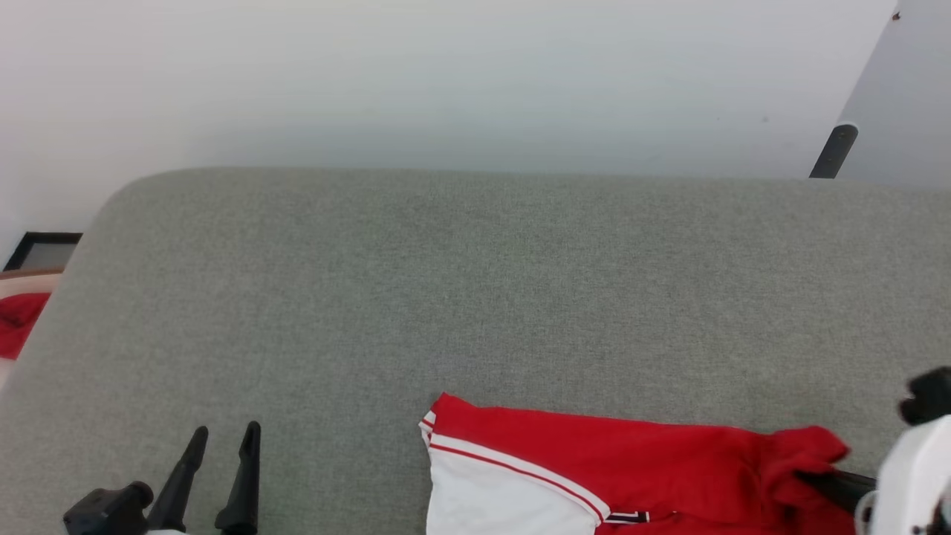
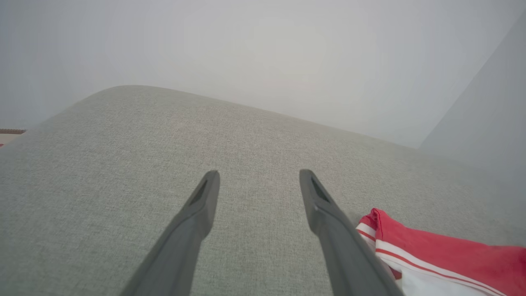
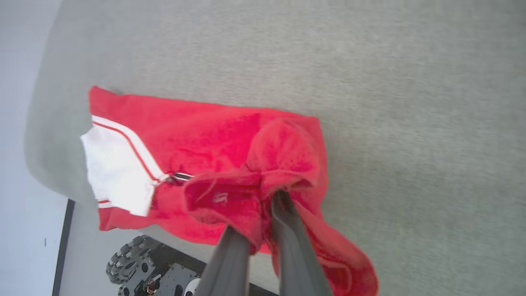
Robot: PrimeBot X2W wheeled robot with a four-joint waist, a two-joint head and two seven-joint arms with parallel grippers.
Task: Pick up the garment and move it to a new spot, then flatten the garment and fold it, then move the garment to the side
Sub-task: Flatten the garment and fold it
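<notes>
Inspecting the grey woven padded surface [image 1: 475,297], I counted one garment [image 1: 594,468]: a red basketball jersey with a white side panel and red-white striped trim. It lay at the near edge, right of centre, partly overhanging. My right gripper [image 3: 259,213] pinched a bunched red fold at its right end. My left gripper [image 1: 226,431] hovered apart on its left, fingers spread, holding nothing.
</notes>
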